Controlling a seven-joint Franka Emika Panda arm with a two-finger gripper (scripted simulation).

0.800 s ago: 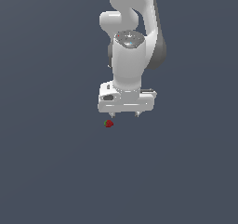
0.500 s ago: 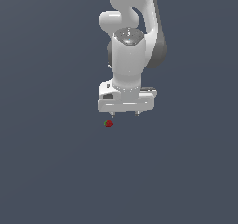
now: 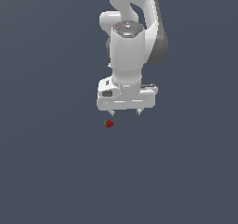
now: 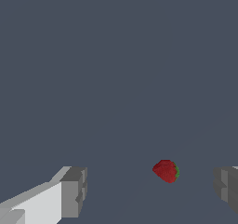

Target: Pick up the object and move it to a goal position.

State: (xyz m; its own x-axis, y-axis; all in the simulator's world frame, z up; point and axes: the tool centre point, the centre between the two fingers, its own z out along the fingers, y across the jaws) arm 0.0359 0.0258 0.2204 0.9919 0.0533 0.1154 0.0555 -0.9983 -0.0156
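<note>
Wrist view is showing the claw point(image 4: 151, 195) spread wide with the strawberry point(image 4: 166, 171) lying on the tabletop point(image 4: 116, 79) between its fingers point(image 4: 74, 193), nearer one side, so centring before lowering and closing is looking wise.

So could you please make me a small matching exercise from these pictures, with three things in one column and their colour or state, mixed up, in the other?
Things:
1. strawberry
2. tool
3. floor

Descriptions:
A. plain dark grey-blue
B. white body, open, holding nothing
C. dark red with a small green bit, lying free

Pairs: 1-C, 2-B, 3-A. In the wrist view the strawberry lies between the two fingers, touching neither.
</note>
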